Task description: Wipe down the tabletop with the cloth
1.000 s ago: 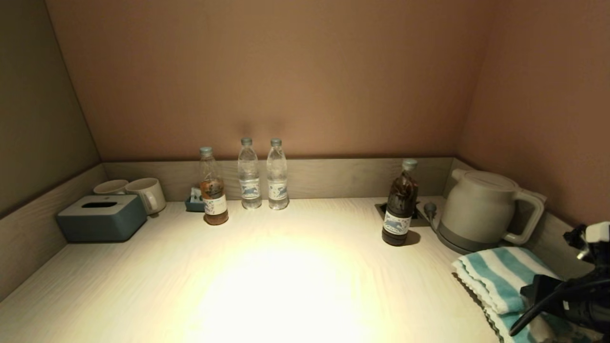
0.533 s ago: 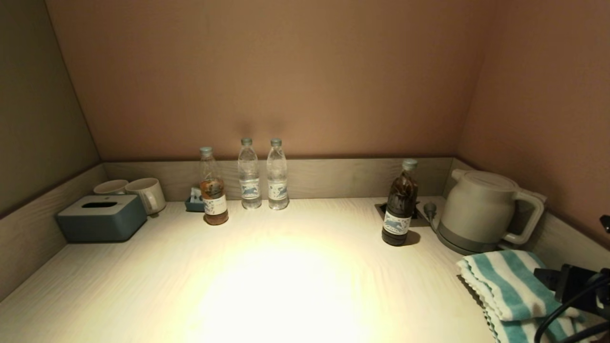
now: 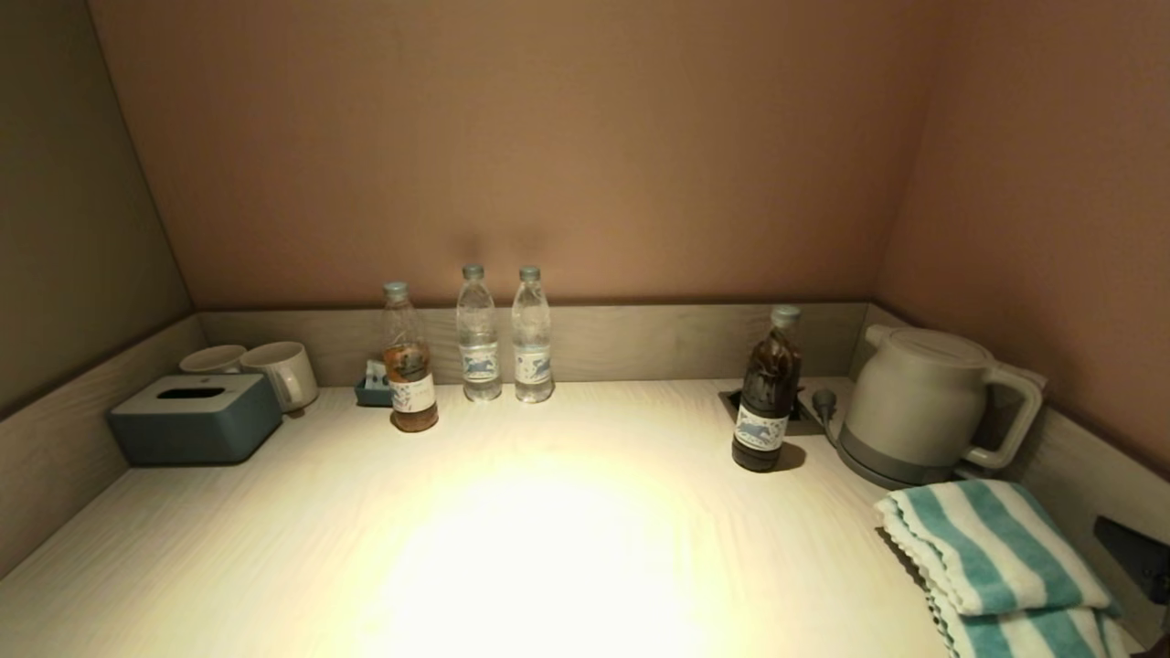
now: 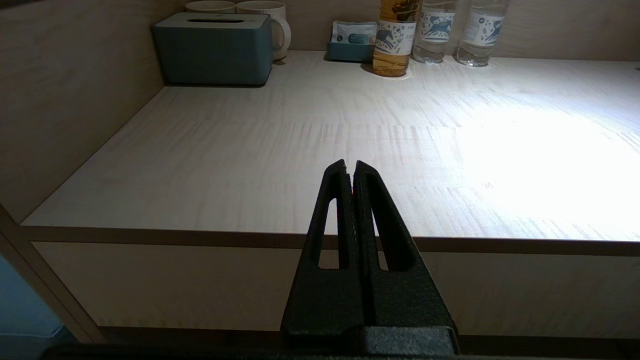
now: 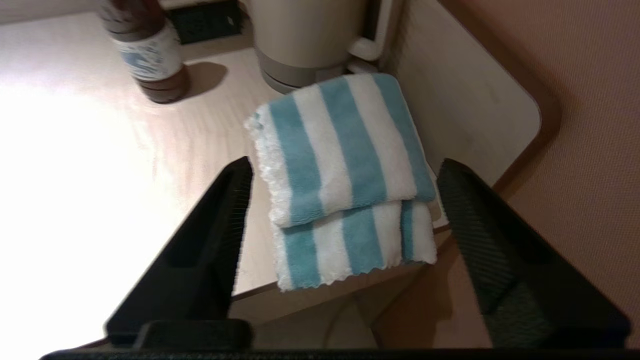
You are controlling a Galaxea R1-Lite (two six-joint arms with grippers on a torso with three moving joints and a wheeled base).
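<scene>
Teal-striped cloth (image 5: 345, 165) folded on worktop (image 3: 548, 548) | right claw (image 5: 345, 170) spread, hovering | left claw (image 4: 350, 167) together, parked | next: draw back, close right claw

The head view looks forward and down over the whole tabletop (image 3: 585, 548) to the far wall, the left wrist view looks low from before its near left edge, and the right wrist view looks down closely on the cloth (image 5: 345, 165), which the head view shares.
</scene>
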